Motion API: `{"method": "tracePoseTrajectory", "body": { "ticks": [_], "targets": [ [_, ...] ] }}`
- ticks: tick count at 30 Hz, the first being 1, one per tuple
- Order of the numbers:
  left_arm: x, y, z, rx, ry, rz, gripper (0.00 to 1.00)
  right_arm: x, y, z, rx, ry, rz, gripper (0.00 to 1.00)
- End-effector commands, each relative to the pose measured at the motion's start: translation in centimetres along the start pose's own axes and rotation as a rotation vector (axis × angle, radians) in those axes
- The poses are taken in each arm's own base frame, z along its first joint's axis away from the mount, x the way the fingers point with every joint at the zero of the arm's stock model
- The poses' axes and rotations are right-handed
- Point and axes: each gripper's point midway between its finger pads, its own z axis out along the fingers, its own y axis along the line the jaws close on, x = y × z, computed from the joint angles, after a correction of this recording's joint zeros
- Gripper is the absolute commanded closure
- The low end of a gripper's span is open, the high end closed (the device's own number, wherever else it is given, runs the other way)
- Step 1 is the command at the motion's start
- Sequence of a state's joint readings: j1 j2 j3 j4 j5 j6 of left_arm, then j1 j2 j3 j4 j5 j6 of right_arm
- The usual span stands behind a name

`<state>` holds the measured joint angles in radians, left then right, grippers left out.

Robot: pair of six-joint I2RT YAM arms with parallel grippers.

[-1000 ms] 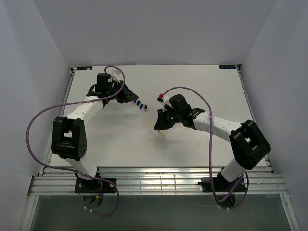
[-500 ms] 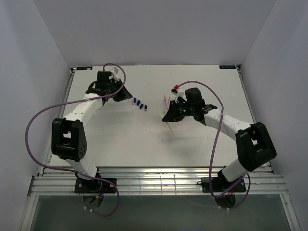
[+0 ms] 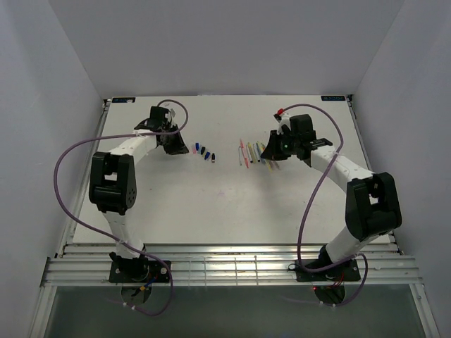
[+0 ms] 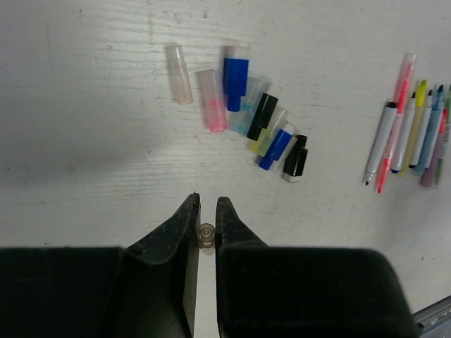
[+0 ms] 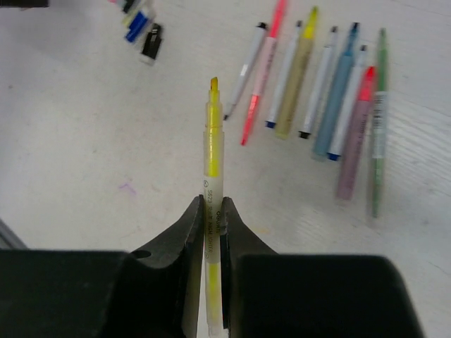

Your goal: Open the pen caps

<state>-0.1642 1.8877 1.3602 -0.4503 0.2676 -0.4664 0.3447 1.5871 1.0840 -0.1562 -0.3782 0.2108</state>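
In the left wrist view my left gripper [image 4: 206,201] is shut on a small translucent pen cap [image 4: 206,236], seen end-on between the fingers. Ahead of it several loose pen caps [image 4: 235,74] in clear, pink, blue and black lie in a cluster on the table. My right gripper [image 5: 213,201] is shut on an uncapped yellow highlighter pen [image 5: 213,141], its tip pointing away just above the table. A row of uncapped pens [image 5: 317,91] lies to its right. From above, the left gripper [image 3: 176,144] sits left of the caps [image 3: 203,151] and the right gripper [image 3: 271,151] at the pens [image 3: 252,153].
The white table [image 3: 176,204] is walled on the left, back and right. Purple cables [image 3: 67,158] loop off both arms. A faint purple ink mark [image 5: 127,188] is on the table left of the held pen.
The right arm has swung from the table's middle to the back right, carrying the yellow pen to the pen row. The left arm has folded in, its gripper staying by the caps.
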Motion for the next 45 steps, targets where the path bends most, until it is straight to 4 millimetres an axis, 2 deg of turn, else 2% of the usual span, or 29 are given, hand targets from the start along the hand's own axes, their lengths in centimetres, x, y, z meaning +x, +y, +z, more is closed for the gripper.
{"method": "tracePoseTrajectory", "body": {
  "ticks": [1, 5, 6, 9, 13, 18, 24, 32, 45],
  "targets": [
    [-1.5, 0.9, 0.0, -0.052, -0.007, 0.042, 1.00, -0.5, -4.7, -0.2, 0.144, 0.015, 0.001, 0.92],
    [-1.6, 1.9, 1.3, -0.085, 0.026, 0.046, 1.00, -0.2, -7.7, -0.7, 0.204, 0.019, 0.023, 0.92],
    [-2.1, 1.7, 1.4, -0.080, 0.018, 0.049, 1.00, -0.3, -8.6, -0.8, 0.226, 0.016, 0.027, 0.92],
    [-2.1, 2.5, 2.4, -0.095, 0.036, 0.046, 1.00, 0.0, -10.5, -0.7, 0.268, 0.029, 0.025, 0.92],
    [-3.1, 2.5, 3.1, -0.092, 0.032, 0.048, 1.00, 0.3, -12.1, -0.3, 0.281, 0.043, 0.047, 0.92],
    [-3.6, 3.3, 4.0, -0.110, 0.035, 0.036, 0.88, -0.7, -13.0, 0.1, 0.271, 0.035, 0.059, 0.92],
    [-4.2, 3.5, 4.5, -0.094, 0.037, 0.029, 0.86, -1.1, -13.7, 0.4, 0.283, 0.030, 0.064, 0.92],
    [-4.1, 3.7, 5.2, -0.083, 0.049, 0.013, 0.75, -0.2, -13.8, 1.6, 0.239, 0.062, 0.079, 0.92],
    [-3.2, 4.0, 5.9, -0.067, 0.077, -0.002, 0.60, 1.5, -15.7, 3.3, 0.265, 0.120, 0.081, 0.92]
  ]
}}
